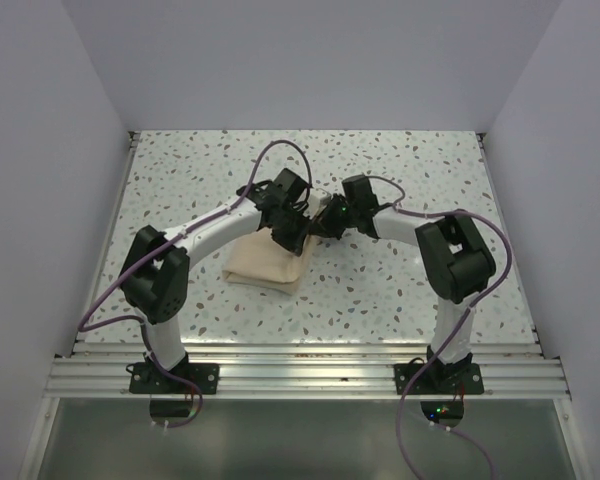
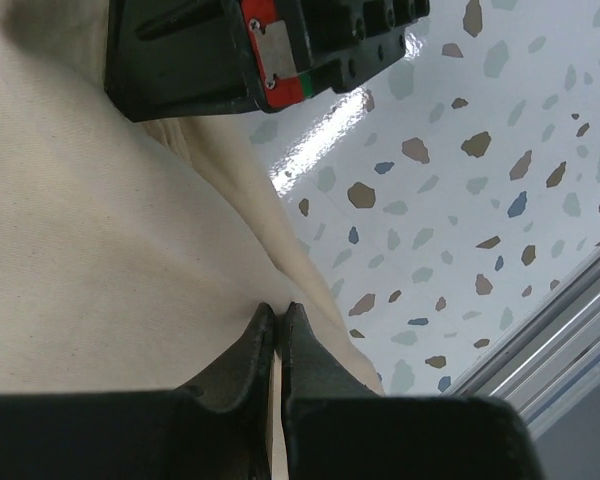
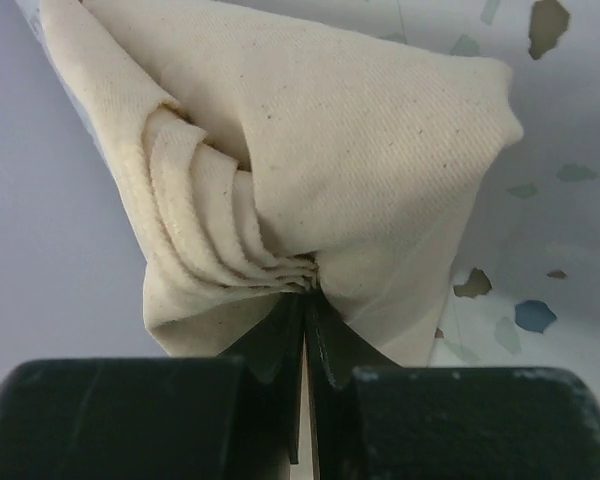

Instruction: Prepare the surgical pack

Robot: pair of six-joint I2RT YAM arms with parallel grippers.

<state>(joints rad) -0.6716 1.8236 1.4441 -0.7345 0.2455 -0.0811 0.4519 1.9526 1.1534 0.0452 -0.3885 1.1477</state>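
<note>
Your tan cloth lay bundled on the desk, contents hidden. Your right hand was clamped on a gathered corner, left hand closed against the cloth. I'd judge the folding unfinished.

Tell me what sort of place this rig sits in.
Looks like an enclosed robot test bench, probably in a lab. It has plain white walls on three sides, a speckled tabletop, and an aluminium rail carrying two arm bases. The arms are working a tan cloth.
</note>
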